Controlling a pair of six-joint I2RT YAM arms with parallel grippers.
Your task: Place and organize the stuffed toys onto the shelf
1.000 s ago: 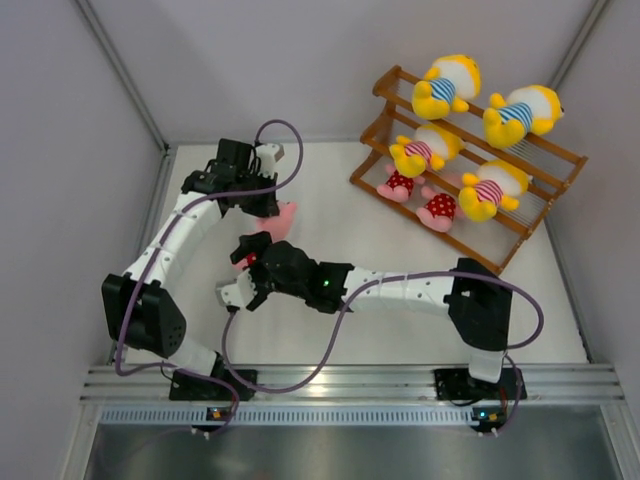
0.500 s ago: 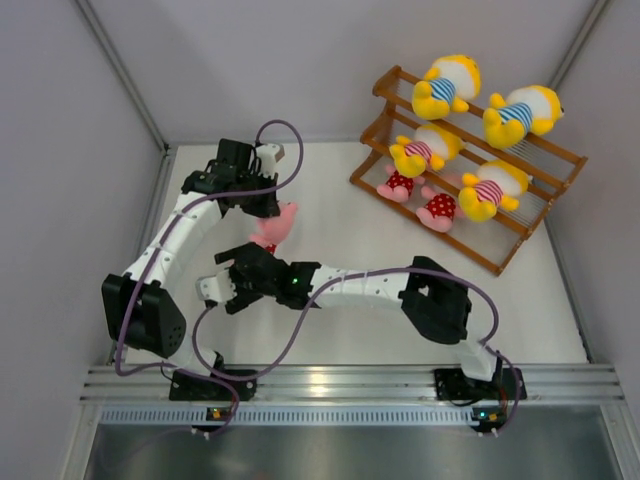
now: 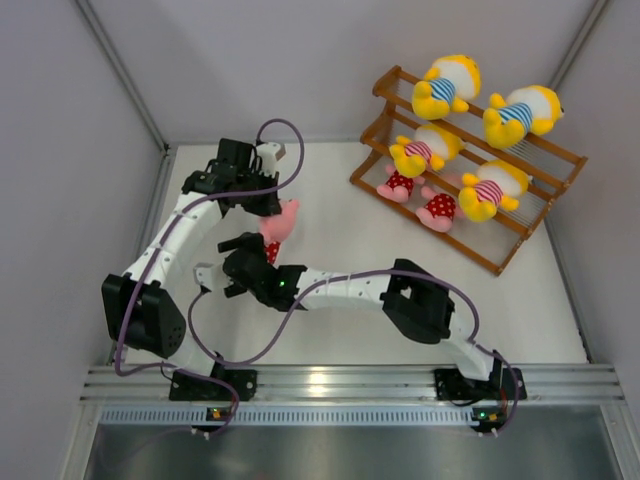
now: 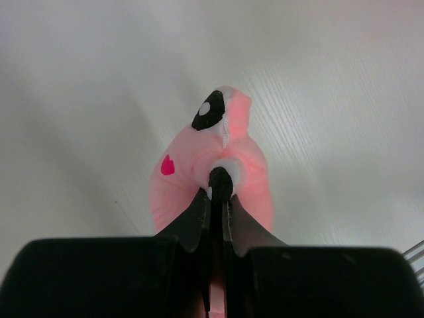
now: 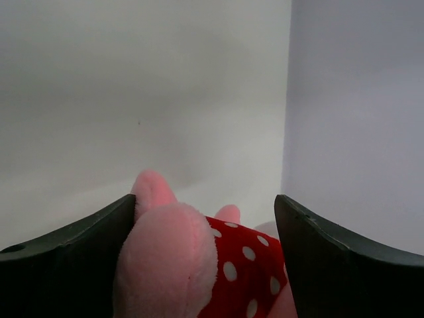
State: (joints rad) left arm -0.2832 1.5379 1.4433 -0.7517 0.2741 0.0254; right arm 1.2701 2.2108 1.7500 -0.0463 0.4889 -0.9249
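A pink stuffed toy in a red white-dotted outfit hangs at the table's left middle, held up by my left gripper. In the left wrist view that gripper is shut on a small piece of the toy's head. My right gripper is open just below, its fingers either side of the toy's body without pressing it. The brown wooden shelf stands at the far right with yellow toys and pink toys on its tiers.
Grey walls close in the left side and the back of the table. The right arm's elbow and its purple cable stretch across the near middle of the table.
My right arm has reached left and further away, bringing its open gripper down around the hanging toy's lower body. The left gripper has kept its hold, with the toy barely shifted.
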